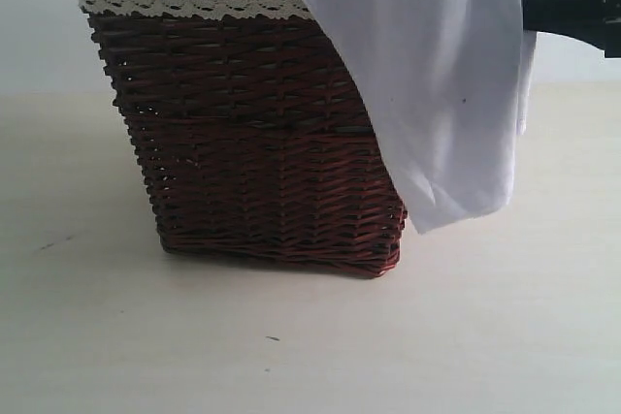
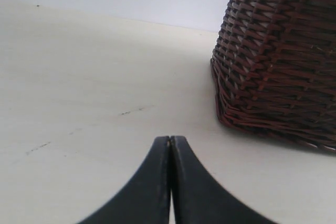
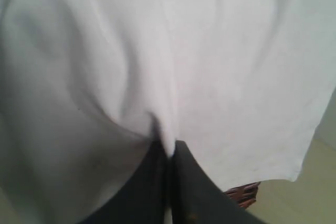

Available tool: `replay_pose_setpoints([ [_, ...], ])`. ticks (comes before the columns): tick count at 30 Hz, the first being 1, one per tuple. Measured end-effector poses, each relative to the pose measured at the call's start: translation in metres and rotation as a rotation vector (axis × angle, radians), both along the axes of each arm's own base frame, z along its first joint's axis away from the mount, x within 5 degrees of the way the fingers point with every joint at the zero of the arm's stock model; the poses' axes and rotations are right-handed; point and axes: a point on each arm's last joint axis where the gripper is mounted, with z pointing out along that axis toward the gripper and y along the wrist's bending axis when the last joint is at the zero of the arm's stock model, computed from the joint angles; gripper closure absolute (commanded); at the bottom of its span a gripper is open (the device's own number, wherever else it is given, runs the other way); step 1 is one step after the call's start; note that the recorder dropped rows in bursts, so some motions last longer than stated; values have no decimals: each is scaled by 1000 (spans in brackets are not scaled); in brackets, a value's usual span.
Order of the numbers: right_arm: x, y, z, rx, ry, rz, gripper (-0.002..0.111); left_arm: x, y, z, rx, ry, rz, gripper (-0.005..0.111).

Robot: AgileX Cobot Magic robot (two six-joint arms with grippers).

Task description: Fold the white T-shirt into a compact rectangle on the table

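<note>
1. Left gripper [image 2: 170, 144]: clenched and empty above the table [image 2: 79, 103], with the basket [image 2: 278, 51] at two o'clock.
2. White T-shirt [image 1: 437, 75]: drapes down the basket's three-o'clock side.
3. Right gripper [image 3: 169, 149]: pinches a shirt fold. Likely step is pulling it out; next, lift it clear and spread it flat.

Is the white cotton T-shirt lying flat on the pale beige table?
No, the T-shirt hangs down the dark wicker basket, off the table.

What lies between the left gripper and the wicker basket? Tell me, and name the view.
Nothing but bare table, with a few faint dark marks. The left wrist view shows it between the shut left gripper and the wicker basket.
</note>
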Motion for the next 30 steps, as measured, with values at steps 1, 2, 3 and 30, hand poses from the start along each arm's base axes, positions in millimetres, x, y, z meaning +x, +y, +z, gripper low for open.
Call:
replay_pose_setpoints([
  [1, -1, 0, 3, -5, -31, -6, 108, 0, 0, 0, 0, 0, 0, 107],
  [2, -2, 0, 8, -11, -71, -9, 108, 0, 0, 0, 0, 0, 0, 107],
  [3, -4, 1, 13, -14, -112, -13, 108, 0, 0, 0, 0, 0, 0, 107],
  [30, -136, 23, 242, -113, -1172, -130, 108, 0, 0, 0, 0, 0, 0, 107],
])
